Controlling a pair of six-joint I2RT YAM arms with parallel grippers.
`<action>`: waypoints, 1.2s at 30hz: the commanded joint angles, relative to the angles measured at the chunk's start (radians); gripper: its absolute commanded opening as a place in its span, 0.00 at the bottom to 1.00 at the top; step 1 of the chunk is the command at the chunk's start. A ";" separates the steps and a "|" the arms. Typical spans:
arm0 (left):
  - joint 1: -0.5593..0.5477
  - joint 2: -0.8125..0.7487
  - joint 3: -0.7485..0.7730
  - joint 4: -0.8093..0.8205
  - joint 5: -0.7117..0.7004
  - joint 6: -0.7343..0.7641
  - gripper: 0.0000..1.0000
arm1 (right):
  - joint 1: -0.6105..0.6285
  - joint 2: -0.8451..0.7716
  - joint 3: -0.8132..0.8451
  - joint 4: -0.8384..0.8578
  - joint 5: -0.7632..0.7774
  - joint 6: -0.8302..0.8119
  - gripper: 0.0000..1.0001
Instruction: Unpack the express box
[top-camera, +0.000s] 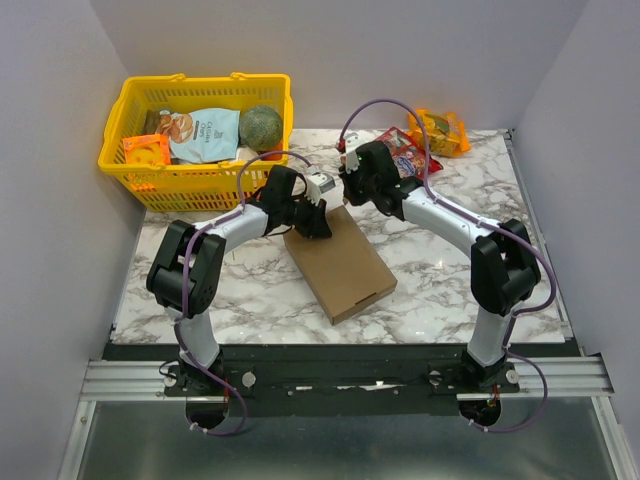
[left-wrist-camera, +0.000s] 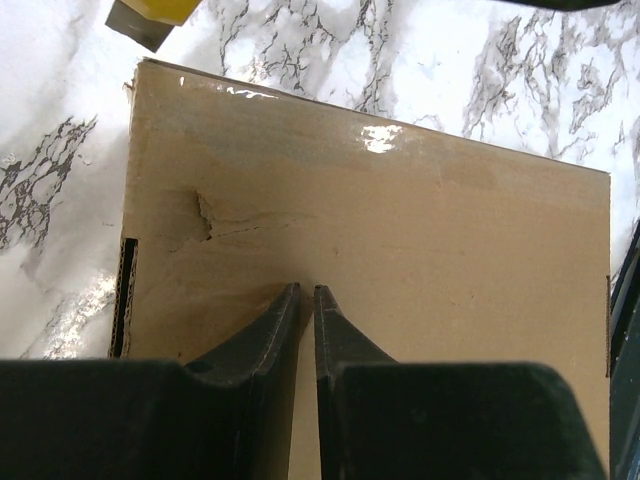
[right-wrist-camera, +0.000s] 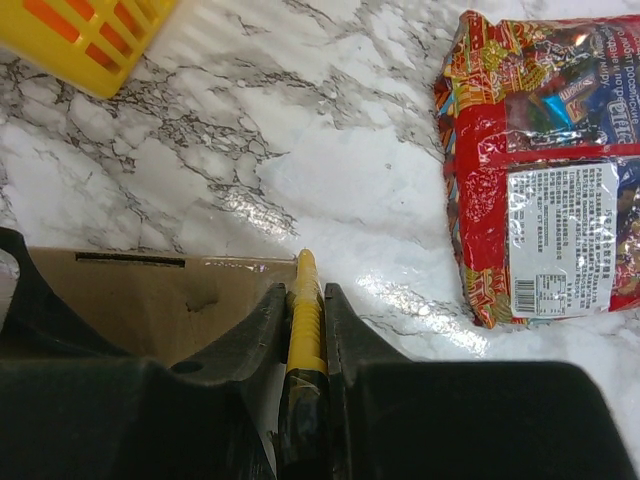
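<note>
Right hand (right-wrist-camera: 303, 292) clenches a yellow tool (right-wrist-camera: 305, 335) at the far edge of the express box (top-camera: 340, 262); left hand (left-wrist-camera: 307, 292), fingers nearly together and empty, is over its lid. Box lies flat mid-tabletop (top-camera: 440, 290), long axis far-left to near-right. Red snack bag (right-wrist-camera: 540, 160): print unreadable.

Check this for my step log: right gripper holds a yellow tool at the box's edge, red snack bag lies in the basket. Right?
No: the red snack bag lies on the marble table, outside the basket; the right wrist view shows it.

Lab test booth: bare grey walls (top-camera: 50, 250) (marble-print tabletop (top-camera: 440, 270)).
</note>
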 joint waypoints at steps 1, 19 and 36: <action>0.013 0.041 -0.001 -0.079 -0.013 0.018 0.20 | 0.006 0.003 0.036 0.046 0.007 0.016 0.01; 0.014 0.051 0.005 -0.084 -0.011 0.016 0.20 | 0.009 0.005 0.002 0.049 -0.018 -0.006 0.01; 0.016 0.056 0.009 -0.085 -0.011 0.016 0.20 | 0.016 0.006 -0.019 0.031 -0.027 -0.021 0.00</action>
